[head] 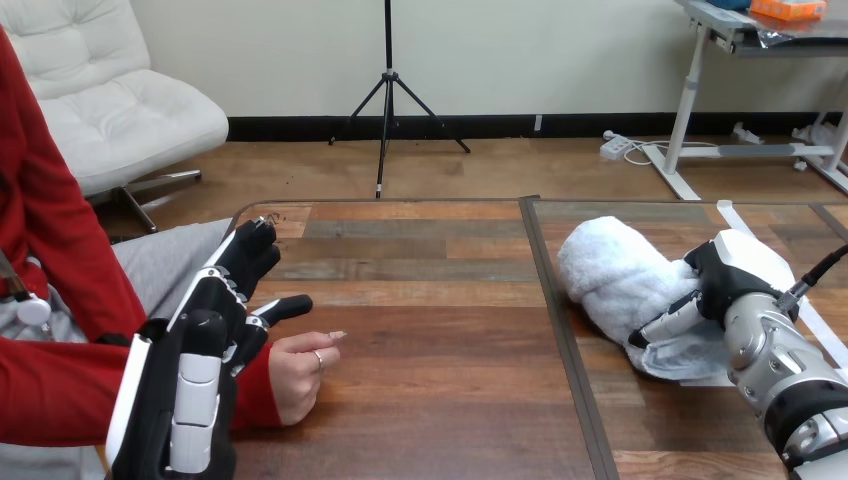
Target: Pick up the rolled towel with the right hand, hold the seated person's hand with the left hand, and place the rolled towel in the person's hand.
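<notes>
White and fluffy, the rolled terry towel (612,272) lies on the wooden surface (430,330), and my right robot hand (718,280) is curled around its end. My left robot hand (210,335) hangs straight-fingered beside the person's hand (298,372). I judge the grasping step is in hand; next comes a clean lift.

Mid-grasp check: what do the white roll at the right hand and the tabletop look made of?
Rolled towel: soft white terry-like cloth with a matte finish, judging by its fuzzy, lumpy surface. Table: wood planks in mixed browns with visible grain and a low sheen. It could be laminate rather than solid wood.
</notes>
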Available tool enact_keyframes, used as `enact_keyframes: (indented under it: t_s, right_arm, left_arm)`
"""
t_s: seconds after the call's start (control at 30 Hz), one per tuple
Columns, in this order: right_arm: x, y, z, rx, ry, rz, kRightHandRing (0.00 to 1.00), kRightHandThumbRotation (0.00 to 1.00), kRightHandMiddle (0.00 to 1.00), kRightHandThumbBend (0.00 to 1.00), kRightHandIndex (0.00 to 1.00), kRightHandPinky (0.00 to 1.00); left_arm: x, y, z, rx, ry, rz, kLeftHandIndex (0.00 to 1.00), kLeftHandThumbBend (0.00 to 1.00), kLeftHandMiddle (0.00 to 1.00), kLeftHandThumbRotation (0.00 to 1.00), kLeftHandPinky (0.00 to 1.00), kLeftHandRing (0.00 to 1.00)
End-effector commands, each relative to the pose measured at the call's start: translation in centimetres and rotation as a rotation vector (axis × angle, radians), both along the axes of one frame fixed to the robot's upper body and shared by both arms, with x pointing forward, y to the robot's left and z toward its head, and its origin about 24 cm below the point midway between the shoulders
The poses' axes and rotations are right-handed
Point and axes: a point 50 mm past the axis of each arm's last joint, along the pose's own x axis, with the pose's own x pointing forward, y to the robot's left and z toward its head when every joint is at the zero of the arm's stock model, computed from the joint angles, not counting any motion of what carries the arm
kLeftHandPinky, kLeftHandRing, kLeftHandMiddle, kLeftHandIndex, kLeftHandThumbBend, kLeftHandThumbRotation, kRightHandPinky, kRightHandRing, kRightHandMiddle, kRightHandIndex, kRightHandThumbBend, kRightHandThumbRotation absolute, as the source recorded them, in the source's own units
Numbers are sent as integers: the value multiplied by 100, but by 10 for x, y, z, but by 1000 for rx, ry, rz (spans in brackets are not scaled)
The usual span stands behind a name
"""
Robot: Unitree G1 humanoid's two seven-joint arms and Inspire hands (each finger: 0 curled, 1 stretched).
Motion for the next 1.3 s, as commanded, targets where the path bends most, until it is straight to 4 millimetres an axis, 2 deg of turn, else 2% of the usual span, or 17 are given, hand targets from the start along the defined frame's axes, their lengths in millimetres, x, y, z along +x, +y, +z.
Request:
enact_keyframes:
  t_s: [0.0,0.6,0.77,1.0,1.1,1.27]
  right_arm:
    - [-9,3,-15,-2,65,30,48,0,52,81,45,41]
    - [-11,1,-15,35,31,47,48,0,51,82,46,40]
    - [-10,1,-14,82,-17,42,47,0,51,83,46,40]
    - [-9,1,-9,182,-105,23,47,0,50,81,46,41]
    - [-9,1,-7,239,-147,6,46,0,49,81,45,41]
    - [-8,2,-4,346,-225,-19,46,0,48,81,45,41]
  left_arm:
    - [8,-3,15,-1,-92,10,84,73,90,95,74,92]
    - [8,-2,16,59,-91,39,82,73,88,95,73,90]
    - [8,0,18,136,-97,68,80,73,84,90,63,84]
    - [8,8,21,317,-103,96,78,73,80,87,56,76]
    - [8,14,21,383,-90,89,79,74,80,85,58,76]
    - [9,21,22,450,-68,85,80,79,83,78,68,82]
